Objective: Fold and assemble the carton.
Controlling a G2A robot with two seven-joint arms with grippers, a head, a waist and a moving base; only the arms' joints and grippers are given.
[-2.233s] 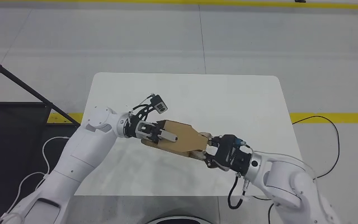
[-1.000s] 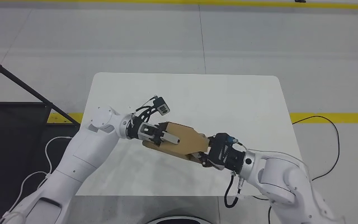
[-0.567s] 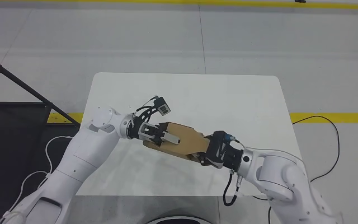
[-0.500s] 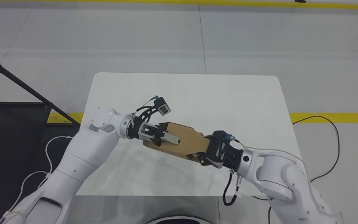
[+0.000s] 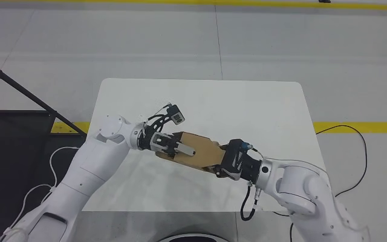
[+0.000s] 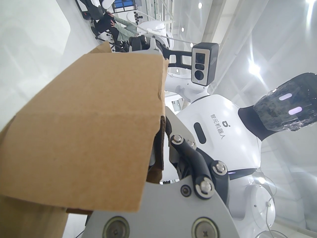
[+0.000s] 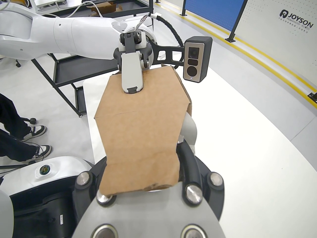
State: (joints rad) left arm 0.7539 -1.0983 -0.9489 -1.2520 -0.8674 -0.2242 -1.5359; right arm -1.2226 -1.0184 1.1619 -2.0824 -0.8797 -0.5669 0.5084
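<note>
A brown cardboard carton point(image 5: 201, 152), partly folded, hangs well above the white table point(image 5: 260, 109) between my two arms. My left gripper point(image 5: 176, 148) is shut on its left end, with one pale finger point(image 7: 132, 77) lying flat on the top panel. My right gripper point(image 5: 225, 162) is shut on the opposite end. A grey finger point(image 7: 190, 127) shows beside the carton's point(image 7: 141, 130) edge, and the other one is hidden under the cardboard. In the left wrist view the carton point(image 6: 84, 130) looks like a hollow sleeve with a dark finger link point(image 6: 195, 164) beside its open side.
The table's front edge point(image 5: 151, 209) lies close below the arms. A black shelving rack point(image 7: 66, 73) stands off the table's left side. Bare tabletop stretches behind the carton and to its right point(image 5: 278, 127).
My right gripper has crept left along the carton, closer to the left gripper. The left gripper and carton have shifted slightly right. Both grips have held.
</note>
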